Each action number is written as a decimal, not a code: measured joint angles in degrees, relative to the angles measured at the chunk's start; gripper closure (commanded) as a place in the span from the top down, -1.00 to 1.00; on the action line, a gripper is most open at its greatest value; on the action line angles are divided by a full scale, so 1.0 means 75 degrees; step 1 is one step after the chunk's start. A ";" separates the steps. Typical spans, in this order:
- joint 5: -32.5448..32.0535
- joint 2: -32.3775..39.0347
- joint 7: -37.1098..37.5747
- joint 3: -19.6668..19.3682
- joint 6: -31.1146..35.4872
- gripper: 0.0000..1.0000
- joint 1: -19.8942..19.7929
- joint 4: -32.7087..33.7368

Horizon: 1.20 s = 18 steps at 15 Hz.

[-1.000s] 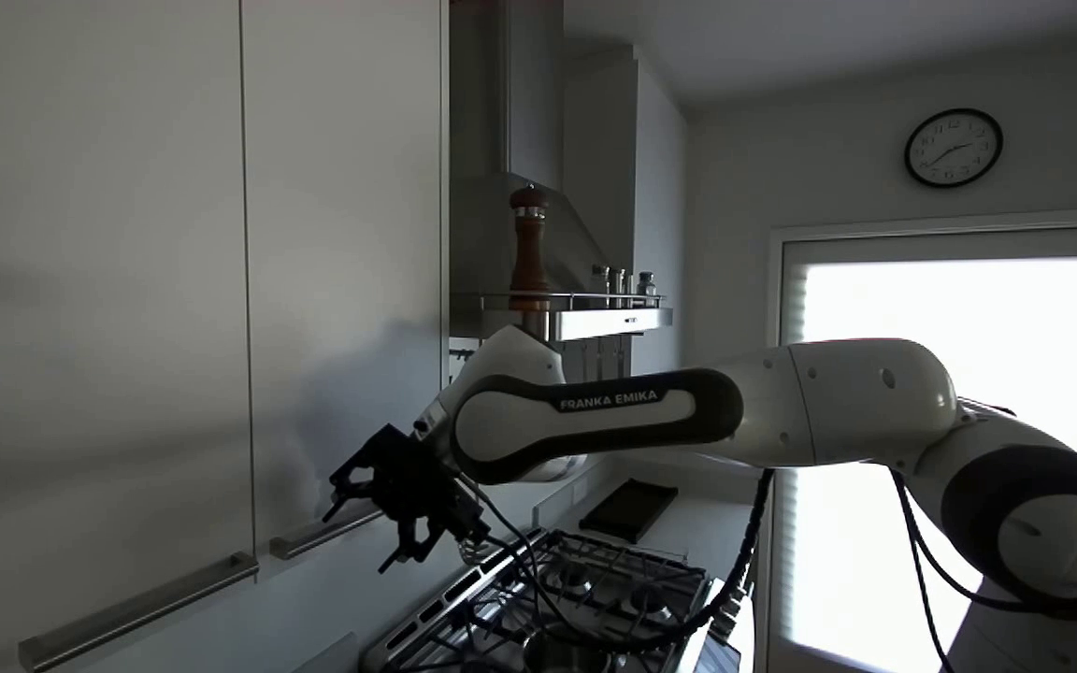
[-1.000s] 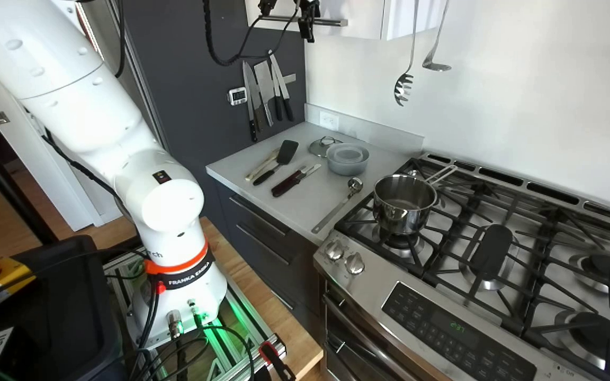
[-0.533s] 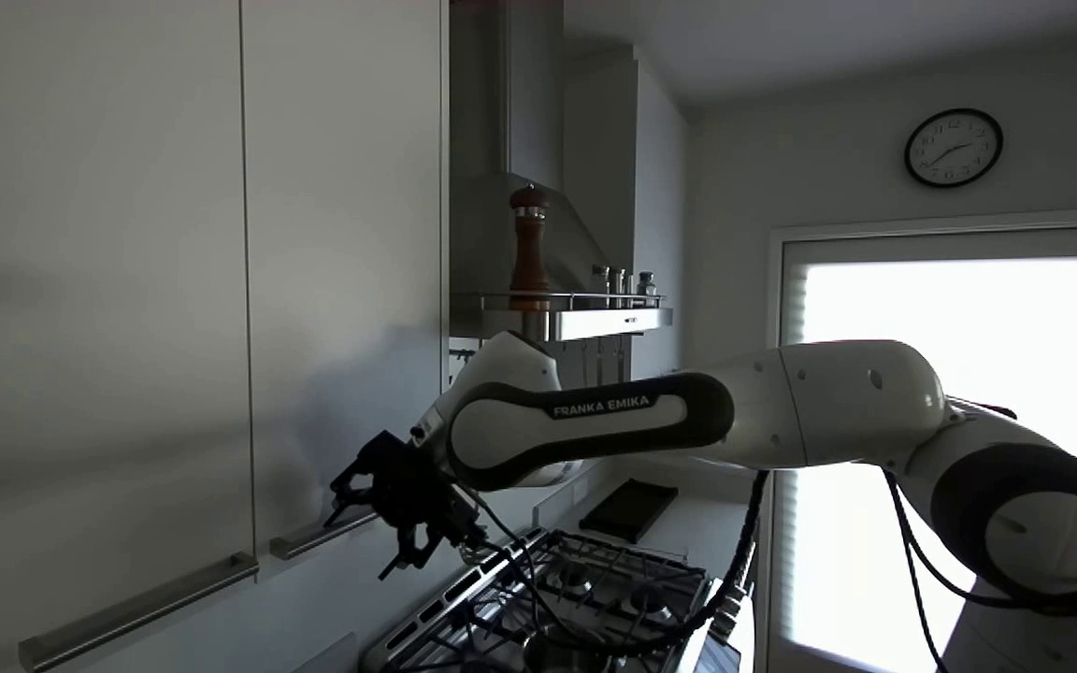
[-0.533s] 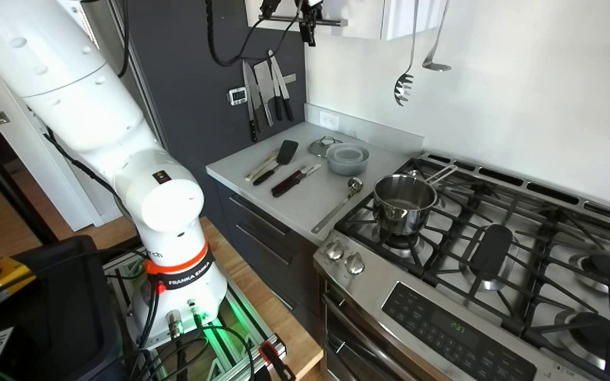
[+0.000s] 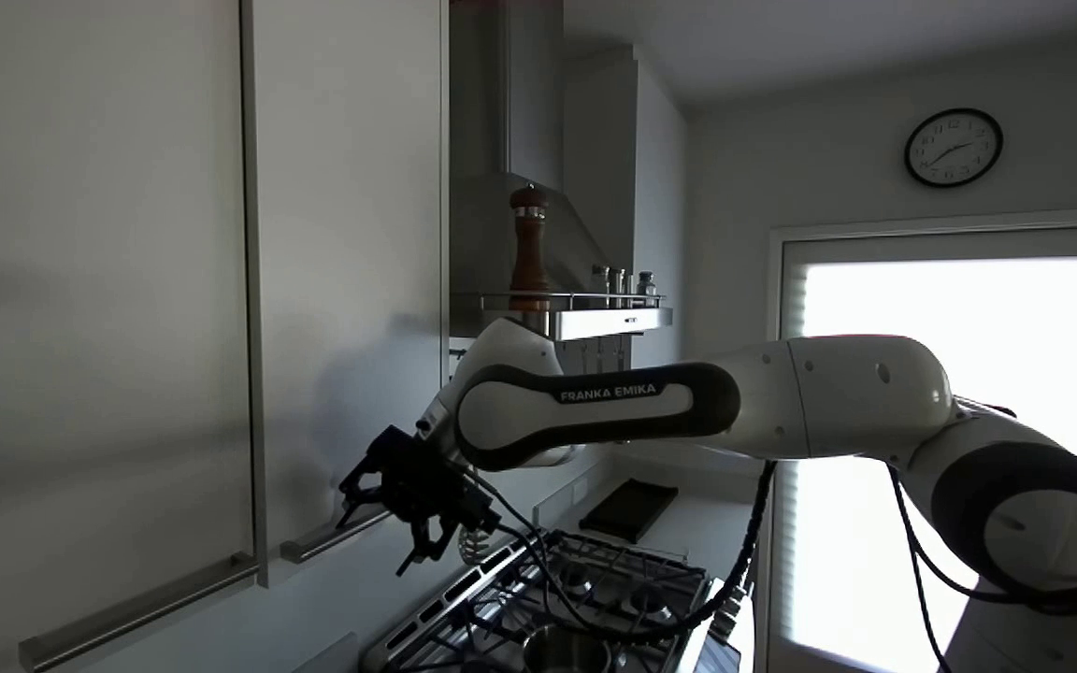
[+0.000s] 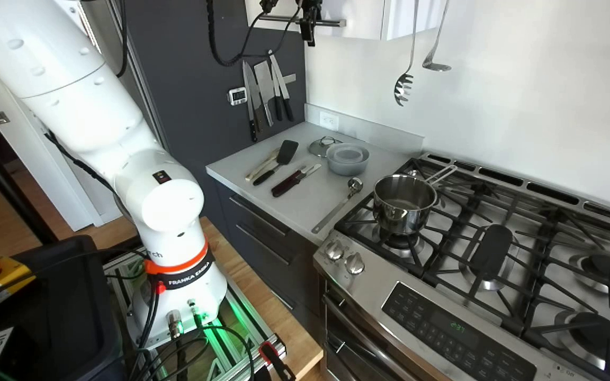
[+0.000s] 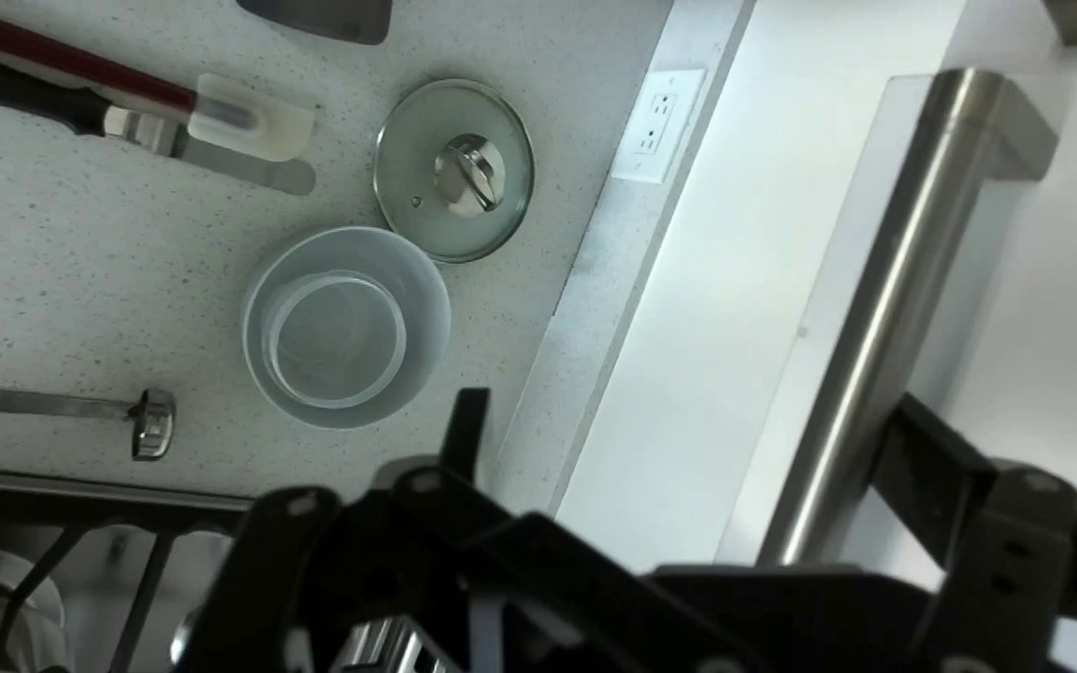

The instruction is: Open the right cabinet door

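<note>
The right cabinet door (image 5: pixel 351 280) is the narrower pale-grey panel in an exterior view. It stands slightly out from the left panel, and its left side edge shows as a thin strip. Its silver bar handle (image 5: pixel 319 540) is near the bottom edge and also shows in an exterior view (image 6: pixel 331 23) and the wrist view (image 7: pixel 875 346). My gripper (image 5: pixel 371 549) is open at the handle. In the wrist view, one finger of the gripper (image 7: pixel 690 407) is behind the bar, between bar and door, and appears to touch it. The other finger is well out in front.
The wider left panel (image 5: pixel 90 280) has a longer bar handle (image 5: pixel 146 612). Below are the stove (image 6: pixel 495 307) with a pot (image 6: pixel 404 203), and a counter with a plastic bowl (image 7: pixel 347 327) and glass lid (image 7: pixel 454 170). A hood shelf (image 5: pixel 609 322) holds a pepper mill (image 5: pixel 529 248).
The right door has swung slightly outward, so its side edge now shows. The handle and my gripper have shifted a little to the right together, after a slight dip of the gripper.
</note>
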 measured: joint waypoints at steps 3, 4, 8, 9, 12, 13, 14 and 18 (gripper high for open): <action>0.0069 -0.0066 -0.0741 -0.0191 -0.0529 1.00 0.0041 0.0077; 0.0070 -0.0075 -0.1045 -0.0255 -0.0640 1.00 0.0054 0.0074; 0.0036 -0.0135 -0.2048 -0.0380 -0.0858 1.00 0.0065 0.0045; 0.0025 -0.0177 -0.2253 -0.0401 -0.0903 1.00 0.0063 0.0021; 0.0035 -0.0363 -0.2739 -0.0471 -0.0960 1.00 0.0062 -0.0143; 0.0044 -0.0440 -0.2824 -0.0497 -0.0988 1.00 0.0062 -0.0212; 0.0098 -0.0521 -0.2833 -0.0531 -0.1033 1.00 0.0058 -0.0291; 0.0674 -0.0800 -0.2783 -0.0752 -0.1210 1.00 0.0052 -0.0631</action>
